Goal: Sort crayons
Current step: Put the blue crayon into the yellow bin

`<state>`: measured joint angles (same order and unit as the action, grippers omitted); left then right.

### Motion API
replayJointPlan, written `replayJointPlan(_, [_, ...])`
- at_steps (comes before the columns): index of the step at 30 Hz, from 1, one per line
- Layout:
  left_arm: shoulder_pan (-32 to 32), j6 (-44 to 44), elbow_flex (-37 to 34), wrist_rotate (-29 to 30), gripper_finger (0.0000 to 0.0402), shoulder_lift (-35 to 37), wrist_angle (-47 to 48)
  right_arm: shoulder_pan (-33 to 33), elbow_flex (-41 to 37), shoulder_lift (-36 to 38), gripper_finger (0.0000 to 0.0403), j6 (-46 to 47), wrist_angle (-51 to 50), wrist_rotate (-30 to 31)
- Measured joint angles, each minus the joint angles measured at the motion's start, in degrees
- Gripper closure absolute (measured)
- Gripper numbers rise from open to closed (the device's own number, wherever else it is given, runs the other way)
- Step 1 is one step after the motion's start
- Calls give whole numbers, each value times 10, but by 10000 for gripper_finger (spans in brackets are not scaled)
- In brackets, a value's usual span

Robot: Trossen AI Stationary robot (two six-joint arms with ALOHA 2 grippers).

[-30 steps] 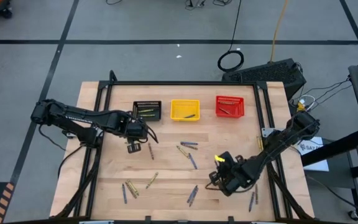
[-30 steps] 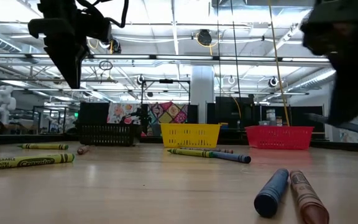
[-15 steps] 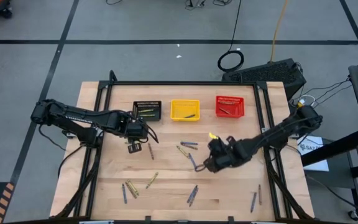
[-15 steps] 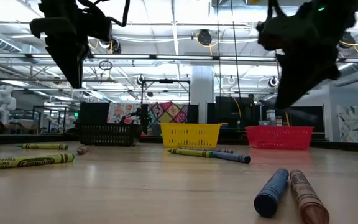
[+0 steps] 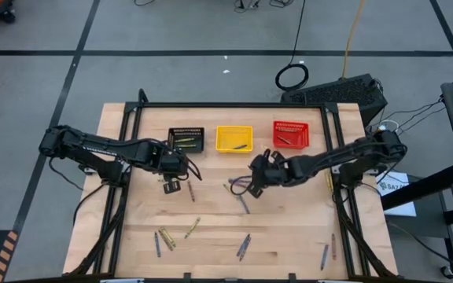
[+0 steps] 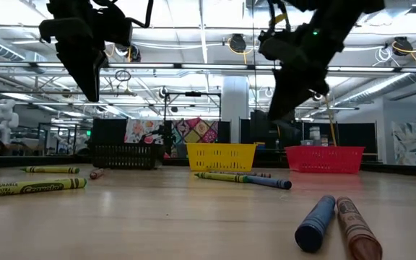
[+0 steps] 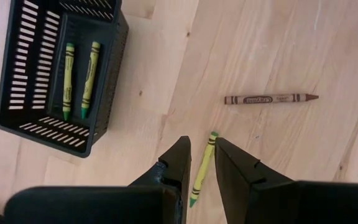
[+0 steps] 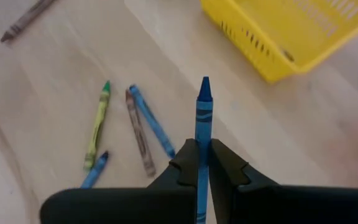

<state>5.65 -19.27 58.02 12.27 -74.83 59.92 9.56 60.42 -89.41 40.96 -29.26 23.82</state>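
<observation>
Right gripper carries a blue crayon above the tabletop; left gripper hangs over a yellow-green one.

High view: the left gripper (image 5: pixel 169 183) sits just below the black basket (image 5: pixel 185 140); the right gripper (image 5: pixel 258 174) is below the yellow basket (image 5: pixel 233 138), with the red basket (image 5: pixel 290 134) beside it and loose crayons (image 5: pixel 240 198) scattered on the tabletop (image 5: pixel 211 212). Low view: both grippers hang clear of the tabletop. Left wrist view: fingers (image 7: pixel 178 163) spread, straddling a yellow-green crayon (image 7: pixel 202 165) lying flat; 2 more lie in the black basket. Right wrist view: fingers (image 8: pixel 186 163) pinch the blue crayon (image 8: pixel 202 124).
</observation>
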Motion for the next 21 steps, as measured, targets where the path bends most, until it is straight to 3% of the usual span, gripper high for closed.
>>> replayJointPlan(13, [0, -14, 0, 0, 333, 0, -16, -107, 0, 0, 403, -143, 85, -46])
replayJointPlan(21, [0, -14, 0, 0, 333, 0, -15, -186, 0, -5, 403, -285, 170, -76])
